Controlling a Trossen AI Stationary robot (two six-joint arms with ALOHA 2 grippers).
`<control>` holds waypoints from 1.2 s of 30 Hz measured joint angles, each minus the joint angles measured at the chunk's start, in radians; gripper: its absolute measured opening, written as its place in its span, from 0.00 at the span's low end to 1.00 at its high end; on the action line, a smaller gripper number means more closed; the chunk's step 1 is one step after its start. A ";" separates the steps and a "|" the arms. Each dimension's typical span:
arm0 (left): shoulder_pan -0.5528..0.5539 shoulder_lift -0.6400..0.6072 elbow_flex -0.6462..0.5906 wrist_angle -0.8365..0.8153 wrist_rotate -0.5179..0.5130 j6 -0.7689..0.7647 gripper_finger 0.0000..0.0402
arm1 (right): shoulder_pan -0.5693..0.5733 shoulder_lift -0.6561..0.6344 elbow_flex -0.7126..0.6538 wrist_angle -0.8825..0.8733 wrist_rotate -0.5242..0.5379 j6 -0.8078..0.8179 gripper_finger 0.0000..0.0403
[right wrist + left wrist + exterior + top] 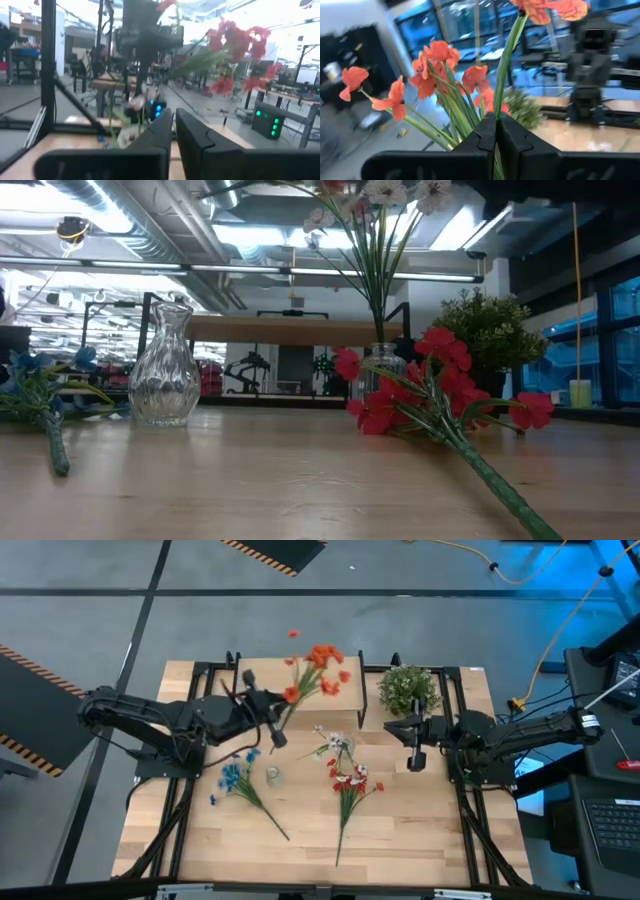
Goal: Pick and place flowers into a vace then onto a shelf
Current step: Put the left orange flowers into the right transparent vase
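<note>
The light-wood tabletop point(400, 840) carries everything, and at its far edge stands the narrower raised light-wood shelf point(262, 680) on thin black legs, with the round bushy green plant point(408, 690) near the far right corner. The left gripper point(277, 737) is clenched on the stems of the orange-red flower sprig point(315, 670), held above the table, its long axis slanting from the gripper toward the far edge with the blooms over the shelf. The left wrist view shows the stems pinched between the dark fingers point(485, 140). The right gripper point(415, 759) hovers near the right edge, its fingers a narrow slit apart in the right wrist view, holding nothing. The red flower sprig point(349, 790) lies mid-table, stem toward the near edge; the blue flower sprig point(240, 780) lies left of centre, stem slanting to the near edge. The low view shows the empty ribbed clear glass vase point(165, 365) upright, and a second small clear glass vase point(380, 365) holding the white flower sprig point(335, 746) upright, its blooms partly cut off at the top.
</note>
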 joint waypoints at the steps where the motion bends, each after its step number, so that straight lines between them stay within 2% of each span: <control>1: 0.000 0.013 0.000 0.032 0.027 0.032 0.01 | 0.000 0.011 0.015 -0.002 -0.005 -0.002 0.12; 7: 0.007 0.075 0.000 0.233 0.139 0.185 0.01 | 0.000 0.127 0.145 -0.071 -0.024 -0.027 0.26; 17: 0.051 0.091 0.000 0.367 0.361 0.221 0.01 | 0.000 0.342 0.354 -0.092 -0.024 -0.024 0.42; 25: 0.059 0.091 0.000 0.424 0.403 0.256 0.01 | 0.000 0.482 0.466 -0.086 -0.024 -0.055 0.45; 36: 0.058 0.090 0.000 0.472 0.527 0.255 0.01 | -0.006 0.557 0.505 0.025 -0.030 -0.058 0.45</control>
